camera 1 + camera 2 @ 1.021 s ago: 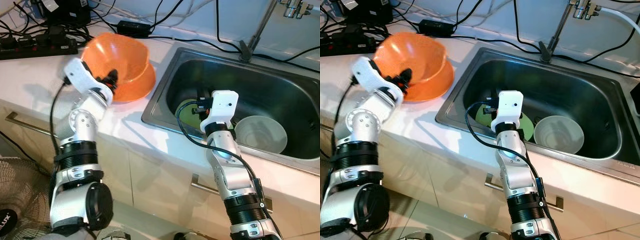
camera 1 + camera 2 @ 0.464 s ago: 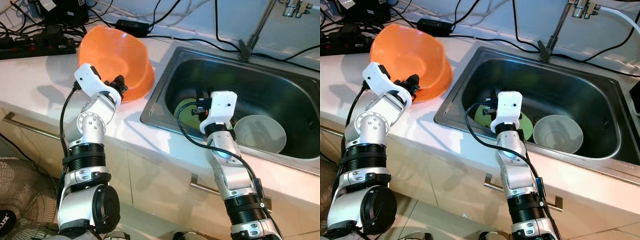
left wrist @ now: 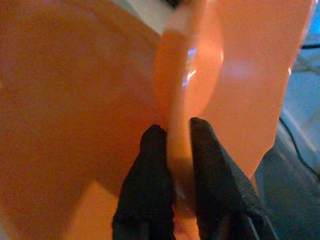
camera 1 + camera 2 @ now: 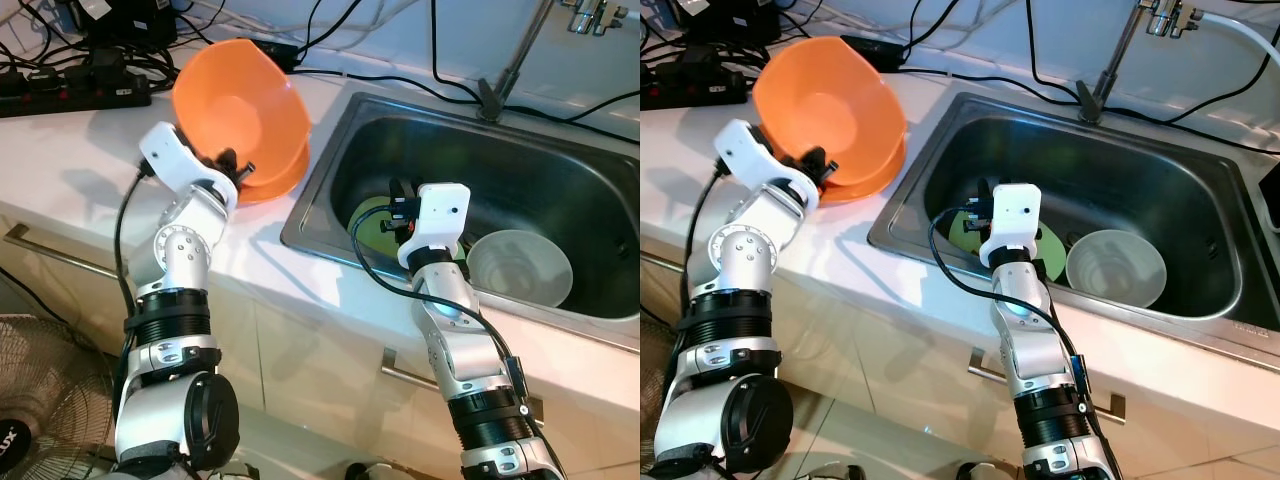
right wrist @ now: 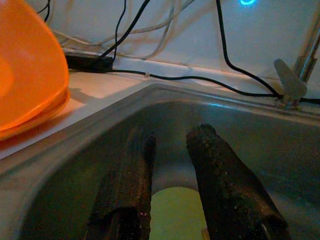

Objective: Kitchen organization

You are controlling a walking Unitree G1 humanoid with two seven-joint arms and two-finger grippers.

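An orange bowl [image 4: 240, 110] is tipped up on its edge, its opening facing me. My left gripper [image 4: 232, 165] is shut on its near rim; in the left wrist view both fingers [image 3: 150, 175] pinch that rim [image 3: 180, 130]. A second orange bowl [image 4: 288, 172] lies under it on the white counter [image 4: 70, 150]. My right gripper [image 4: 399, 196] hangs inside the steel sink [image 4: 322, 165], open with nothing between its fingers [image 5: 215, 170]. It is just above a green plate [image 4: 370, 217]. A white bowl [image 4: 520, 265] sits beside the plate.
Black power strips [image 4: 75, 92] and several cables [image 4: 330, 70] run along the back of the counter. The faucet stem [image 4: 515, 60] rises behind the sink. A fan [image 4: 40, 400] stands on the floor at lower left. Cabinet handles [image 4: 45, 250] stick out below the counter.
My left gripper has tipped the upper orange bowl a little more steeply. The right arm has barely moved.
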